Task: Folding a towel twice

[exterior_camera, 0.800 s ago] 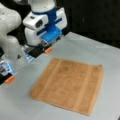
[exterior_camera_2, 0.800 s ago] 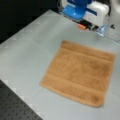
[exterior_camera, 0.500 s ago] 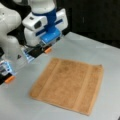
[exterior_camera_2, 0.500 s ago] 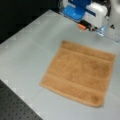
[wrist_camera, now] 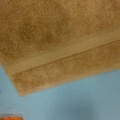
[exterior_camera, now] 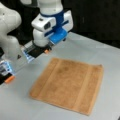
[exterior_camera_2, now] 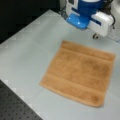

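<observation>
The orange-brown towel (exterior_camera: 67,83) lies flat and spread out on the grey table in both front views, with lighter bands near two edges (exterior_camera_2: 80,71). My gripper (exterior_camera: 45,51) hangs above the table just beyond the towel's far edge, near its corner, and holds nothing. In a front view, only its blue and white body and a small tip (exterior_camera_2: 95,36) show past the towel's top edge. The wrist view looks down on a towel (wrist_camera: 57,42) corner with a woven band. A bit of an orange fingertip (wrist_camera: 10,116) shows at the bottom left.
The grey table (exterior_camera: 100,53) stretches around the towel on all sides. The robot's white base and arm links (exterior_camera: 10,37) stand at a front view's left. A dark perforated board (exterior_camera_2: 15,107) borders the table at a front view's bottom left.
</observation>
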